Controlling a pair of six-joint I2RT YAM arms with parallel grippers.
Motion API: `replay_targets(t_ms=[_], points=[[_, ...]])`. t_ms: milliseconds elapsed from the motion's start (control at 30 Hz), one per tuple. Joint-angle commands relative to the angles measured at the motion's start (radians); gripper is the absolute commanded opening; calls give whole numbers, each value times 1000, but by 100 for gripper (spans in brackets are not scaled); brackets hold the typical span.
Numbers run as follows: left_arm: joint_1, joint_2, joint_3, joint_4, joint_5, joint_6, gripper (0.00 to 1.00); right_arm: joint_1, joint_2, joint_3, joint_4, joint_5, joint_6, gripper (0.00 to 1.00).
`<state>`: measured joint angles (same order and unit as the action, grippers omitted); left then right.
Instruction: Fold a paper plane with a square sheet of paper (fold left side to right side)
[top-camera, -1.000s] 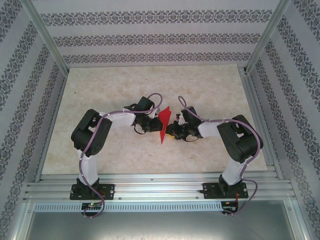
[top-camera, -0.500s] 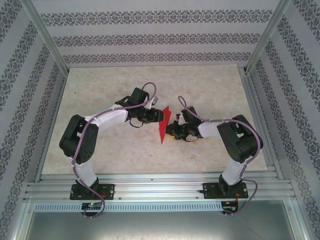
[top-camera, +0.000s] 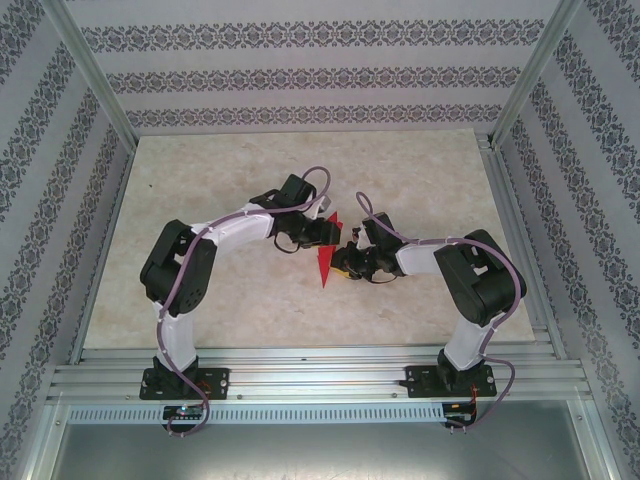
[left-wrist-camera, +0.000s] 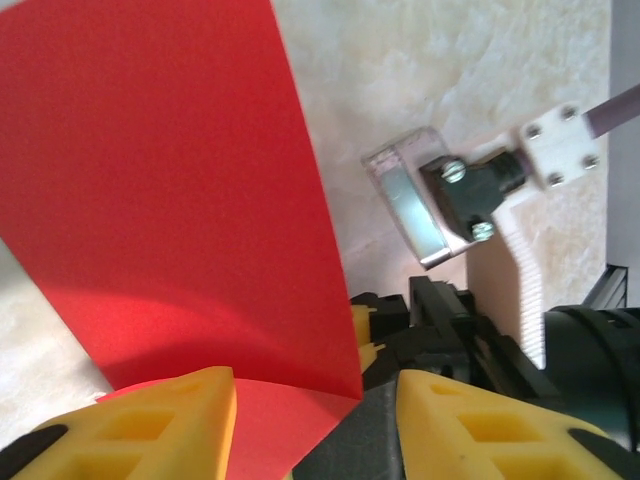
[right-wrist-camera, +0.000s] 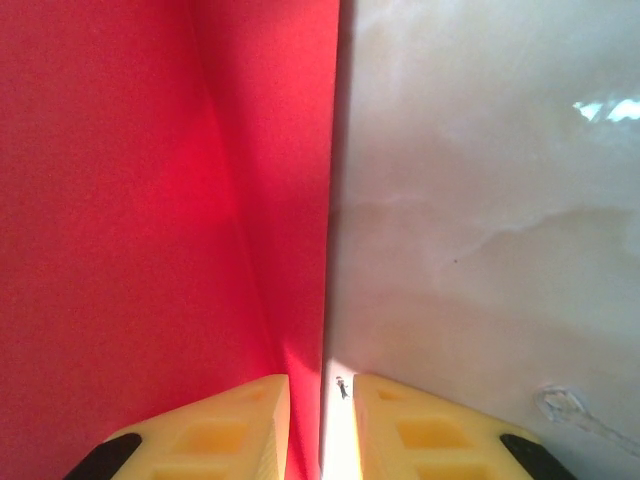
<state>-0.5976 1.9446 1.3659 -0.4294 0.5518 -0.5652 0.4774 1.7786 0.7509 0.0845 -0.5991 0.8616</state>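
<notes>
Over the middle of the table (top-camera: 200, 190), between both arms: neither side pinched.
The right gripper (right-wrist-camera: 322, 385) is part open around the edge of the square sheet of paper (top-camera: 327, 258) (creased, standing up). The left gripper (left-wrist-camera: 315, 382) has its jaws apart, with the sheet's corner reaching between them.

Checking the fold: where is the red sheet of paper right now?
Top view: the thin red folded paper sits mid-table between the left gripper and right gripper.

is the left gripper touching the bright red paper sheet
Cannot tell. In the left wrist view the bright red paper sheet sits between the jaws of the open left gripper, its edge meeting one finger; contact unclear.
</notes>
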Motion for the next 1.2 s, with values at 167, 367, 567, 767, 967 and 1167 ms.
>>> replay_targets(t_ms=[167,367,567,767,967,1167], points=[[-14,20,35,-60,-50,28,17,6,39,-7,-50,85,-41,24],[13,-2,-6,-15,-5,39,4,-9,-10,-22,-64,88,-66,25],[55,3,-56,74,113,77,3,-34,-97,-53,-60,76,-88,31],[99,42,-80,142,225,121,4,-33,-105,-64,-33,58,-82,33],[127,87,-66,132,282,188,5,-28,-106,-61,-23,54,-81,33],[143,133,-54,128,315,229,5,-17,-119,-56,-16,55,-78,32]])
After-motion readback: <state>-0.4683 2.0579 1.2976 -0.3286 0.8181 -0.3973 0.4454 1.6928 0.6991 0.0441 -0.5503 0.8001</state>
